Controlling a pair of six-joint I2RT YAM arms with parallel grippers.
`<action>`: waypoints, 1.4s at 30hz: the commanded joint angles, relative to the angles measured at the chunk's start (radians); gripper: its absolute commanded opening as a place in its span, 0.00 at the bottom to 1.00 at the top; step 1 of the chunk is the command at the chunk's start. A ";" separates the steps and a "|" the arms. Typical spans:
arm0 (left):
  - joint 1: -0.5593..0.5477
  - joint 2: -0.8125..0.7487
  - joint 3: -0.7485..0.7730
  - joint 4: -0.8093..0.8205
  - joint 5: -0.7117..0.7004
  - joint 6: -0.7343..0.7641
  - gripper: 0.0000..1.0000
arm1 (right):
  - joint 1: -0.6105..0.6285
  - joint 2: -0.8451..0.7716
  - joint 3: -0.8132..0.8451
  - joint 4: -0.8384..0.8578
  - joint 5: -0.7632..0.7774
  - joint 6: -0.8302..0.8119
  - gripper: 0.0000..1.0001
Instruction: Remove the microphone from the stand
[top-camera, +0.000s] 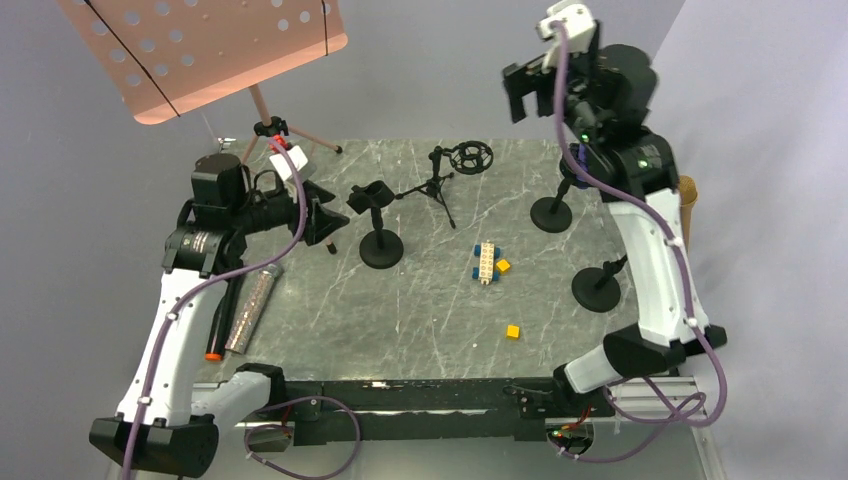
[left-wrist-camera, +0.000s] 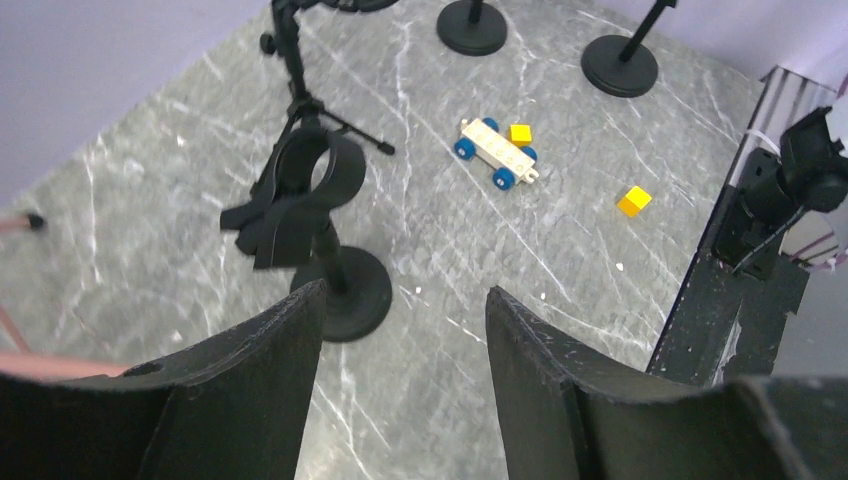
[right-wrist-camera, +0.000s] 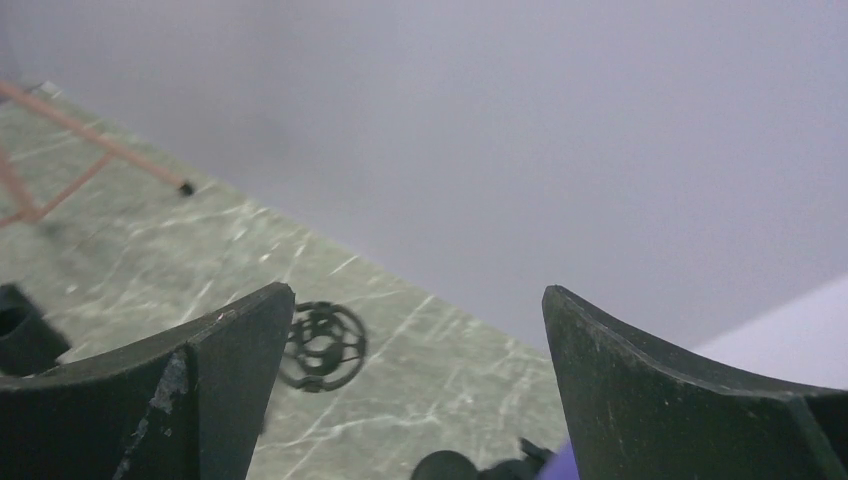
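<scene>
A purple piece (top-camera: 578, 155), apparently the microphone, sits at the top of the back-right stand (top-camera: 552, 213). My right arm hides most of it. Its edge also shows at the bottom of the right wrist view (right-wrist-camera: 562, 463). My right gripper (top-camera: 520, 90) hangs high above that stand and to its left. This gripper (right-wrist-camera: 418, 290) is open wide with nothing between its fingers. My left gripper (top-camera: 325, 215) is open and empty beside an empty clip stand (top-camera: 378, 240). In the left wrist view the gripper (left-wrist-camera: 405, 290) is just right of that stand's base (left-wrist-camera: 345, 290).
A tripod with a round shock mount (top-camera: 470, 157) stands at the back centre, and another round-base stand (top-camera: 597, 288) at the right. A toy car (top-camera: 487, 262) and a yellow cube (top-camera: 512, 331) lie mid-table. A glittery cylinder (top-camera: 252, 305) lies at the left, in front of a pink music stand (top-camera: 200, 50).
</scene>
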 joint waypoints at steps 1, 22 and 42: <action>-0.074 0.050 0.093 -0.025 0.031 0.107 0.64 | -0.069 -0.029 -0.043 0.009 0.088 0.011 1.00; -0.217 0.173 0.163 0.069 0.023 0.091 0.64 | -0.347 0.031 -0.123 -0.083 0.122 0.159 0.97; -0.503 0.449 0.372 0.395 -0.061 -0.101 0.65 | -0.451 0.101 -0.216 -0.060 0.080 0.160 0.82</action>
